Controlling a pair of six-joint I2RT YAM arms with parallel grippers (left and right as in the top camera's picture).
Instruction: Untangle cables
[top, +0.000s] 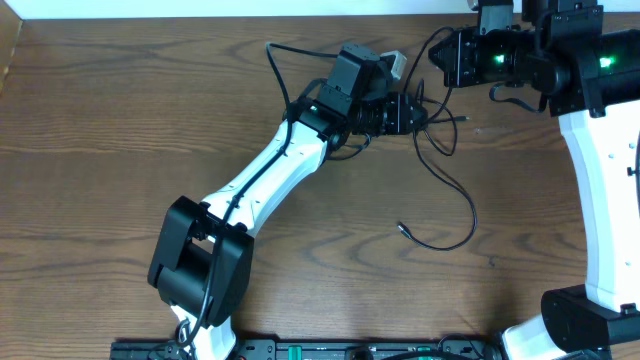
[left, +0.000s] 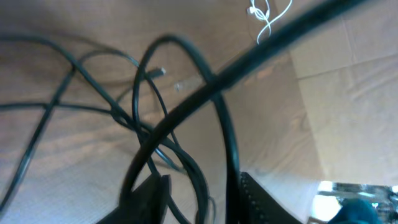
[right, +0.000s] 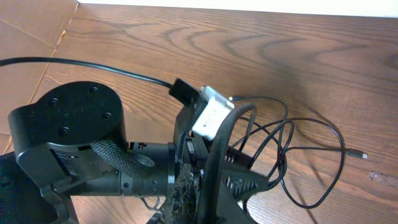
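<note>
I have the cables (top: 432, 128) bunched at the far side of the worktop (top: 120, 130), a little right of the middle. They form a loose knot of thin black cords. From the knot one black cord sweeps toward the near side in a wide curve and ends in a small plug end (top: 400, 228), which lies on bare wood well apart from the bunch.

The left arm (top: 270, 180) stretches diagonally from the near left corner to the knot, and the left pincer (top: 405, 112) sits at the knot's left edge. In the left wrist view its fingers (left: 264, 199) stand apart, with a couple of black loops running through the gap between them; I see no finger pressed on a cord. Beyond them more black cords cross over the wood. A white cord (left: 266, 17) shows small at the top of that view — where it lies relative to the knot I cannot tell.

The right pincer (top: 440, 57) hangs just to the far right of the knot, pointing left toward it, jaws together. Whether a cord is nipped in it I cannot tell. In the right wrist view, black loops hang above the wood just right of the left arm's wrist, one of them ending in a plug.
</note>
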